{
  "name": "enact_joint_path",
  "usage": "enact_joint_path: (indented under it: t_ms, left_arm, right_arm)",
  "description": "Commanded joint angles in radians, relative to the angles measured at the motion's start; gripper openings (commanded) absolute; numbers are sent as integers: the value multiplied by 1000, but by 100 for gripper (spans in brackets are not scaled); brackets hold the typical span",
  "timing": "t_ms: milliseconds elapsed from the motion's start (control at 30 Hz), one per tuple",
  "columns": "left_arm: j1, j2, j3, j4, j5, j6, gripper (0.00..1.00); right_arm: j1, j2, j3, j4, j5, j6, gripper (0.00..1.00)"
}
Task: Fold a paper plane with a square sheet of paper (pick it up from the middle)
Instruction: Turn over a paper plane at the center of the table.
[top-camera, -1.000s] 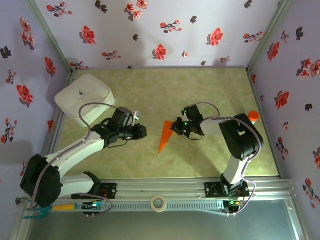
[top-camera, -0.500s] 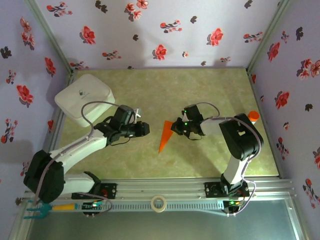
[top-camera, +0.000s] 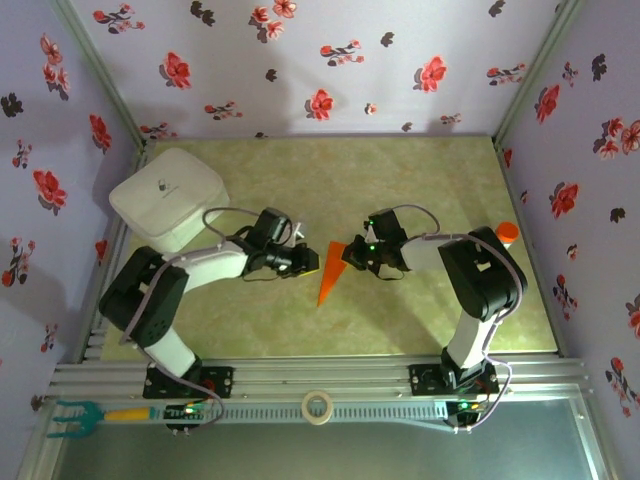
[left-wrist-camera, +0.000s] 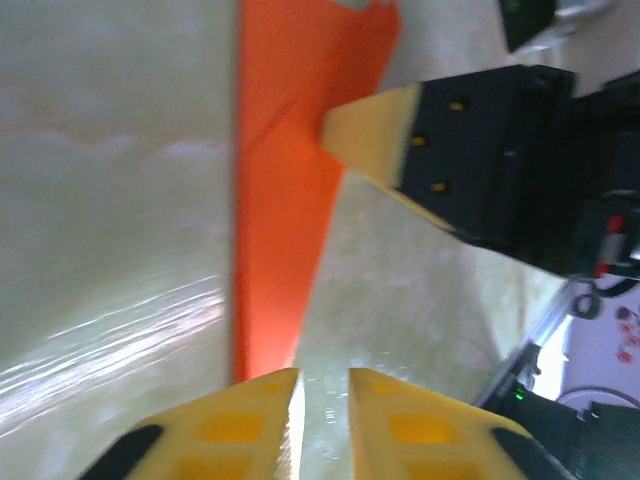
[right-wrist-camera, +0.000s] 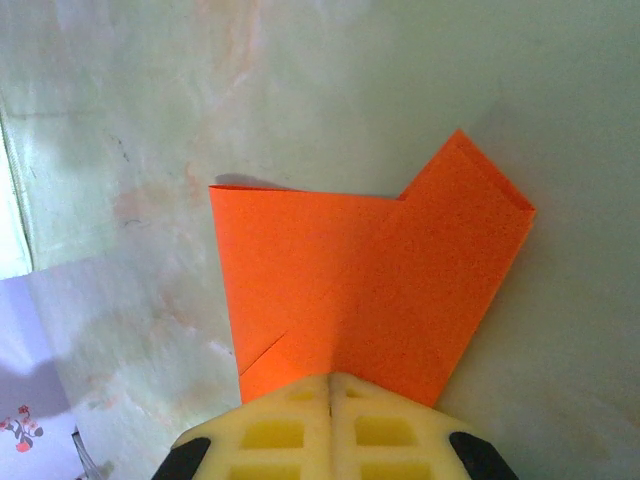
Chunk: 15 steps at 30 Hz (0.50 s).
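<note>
The square sheet of paper (top-camera: 327, 275) lies flat on the table, folded into a bright orange pointed wedge with its tip toward the near edge. In the right wrist view the paper (right-wrist-camera: 370, 290) shows layered flaps and a centre crease. My right gripper (top-camera: 348, 256) is shut, and its closed tips (right-wrist-camera: 329, 385) rest on the wide end. My left gripper (top-camera: 312, 266) sits at the wedge's left edge. Its jaws (left-wrist-camera: 322, 385) stand a narrow gap apart over bare table, with the paper (left-wrist-camera: 285, 200) running up from the left finger.
A white lidded box (top-camera: 165, 195) stands at the back left. An orange-capped bottle (top-camera: 507, 232) is behind the right arm's elbow. A tape roll (top-camera: 318, 407) and a green tool (top-camera: 75, 415) lie on the near rail. Floral walls close in three sides.
My left arm has swung right until its gripper reached the paper's left edge, and its jaws have narrowed. The right gripper and the paper have stayed put.
</note>
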Motion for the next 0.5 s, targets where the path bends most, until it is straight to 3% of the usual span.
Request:
enact_joint_path:
  t_ms: [0, 300, 467]
  left_arm:
    - [-29, 73, 77, 61, 124, -11, 10]
    - [-82, 253, 157, 76, 121, -48, 5]
    - [-85, 297, 182, -81, 58, -25, 3]
  right_arm:
    - [-6, 8, -18, -48, 29, -11, 0]
    - [-7, 19, -19, -45, 31, -5, 0]
    - [-7, 19, -20, -50, 32, -8, 0]
